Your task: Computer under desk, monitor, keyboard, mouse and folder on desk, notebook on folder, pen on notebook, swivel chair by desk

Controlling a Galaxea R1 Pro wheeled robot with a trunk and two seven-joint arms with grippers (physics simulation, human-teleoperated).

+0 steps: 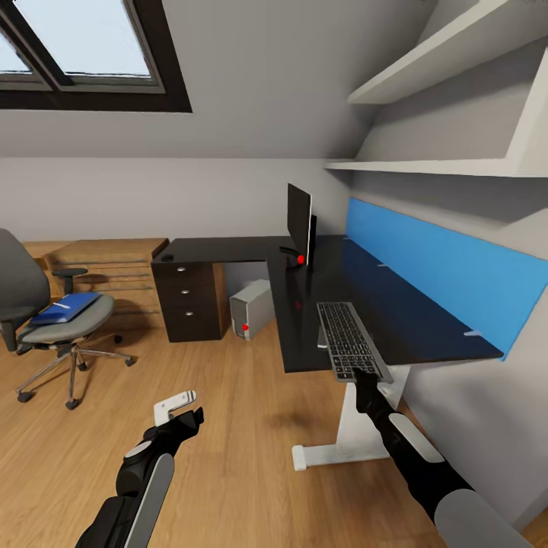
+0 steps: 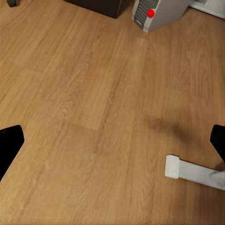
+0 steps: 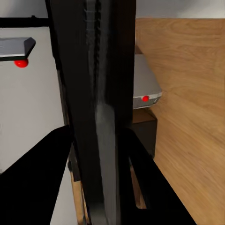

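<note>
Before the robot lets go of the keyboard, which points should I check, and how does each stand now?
1. Right gripper grips the keyboard: ok, fingers closed on its near end.
2. Keyboard lies fully on the desk: not ok, its near end overhangs the front edge.
3. Keyboard next to the monitor: not ok, a clear gap of bare desk lies between them.
4. Computer under the desk: ok.
5. Left gripper free: ok, open over the wooden floor.
6. Folder moved to the desk: not ok, it lies on the swivel chair.
</note>
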